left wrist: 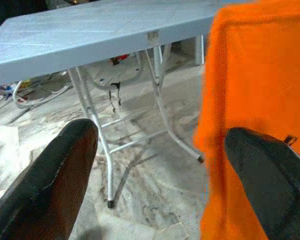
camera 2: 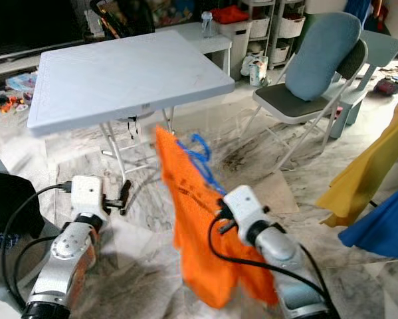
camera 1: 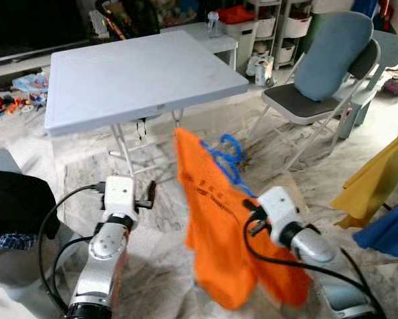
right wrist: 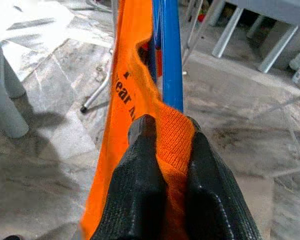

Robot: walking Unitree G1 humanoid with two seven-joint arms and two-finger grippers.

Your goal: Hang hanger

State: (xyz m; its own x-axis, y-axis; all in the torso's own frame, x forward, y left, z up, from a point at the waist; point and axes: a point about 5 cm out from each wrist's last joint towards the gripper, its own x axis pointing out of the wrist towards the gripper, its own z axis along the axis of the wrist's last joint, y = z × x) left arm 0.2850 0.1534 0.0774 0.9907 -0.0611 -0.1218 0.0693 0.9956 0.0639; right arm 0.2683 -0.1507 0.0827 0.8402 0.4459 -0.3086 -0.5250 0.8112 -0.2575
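At the far left a dark cloth heap [camera 1: 12,199] lies over a grey rounded seat edge. Beside it the left gripper [camera 1: 147,197] is raised in front of the silver arm, its two long black fingers spread wide with nothing between them; in the left wrist view the matte rubbery fingers [left wrist: 49,185] frame the floor and the table legs. The floor [camera 1: 159,266] is glossy marble-patterned tile with grey veining. Behind stands a square folding table [camera 1: 139,73] with a smooth pale blue-grey plastic top and thin white metal legs.

In the middle hangs the orange garment [camera 1: 218,232], a soft knitted fabric with dark printed lettering, draped on a blue hanger [camera 1: 228,159] of thin glossy plastic whose hook curls above the cloth. The right gripper [right wrist: 162,150] is clamped on the garment's ribbed edge just below the blue bar, fabric pinched tight between both black pads, holding it up in the air in front of the table.

Further right is a folding chair [camera 1: 318,100] with a dark seat and a rounded blue-grey cushion, white shelving with bins [camera 1: 278,26] behind, and yellow and blue cloth [camera 1: 385,199] hanging at the right edge
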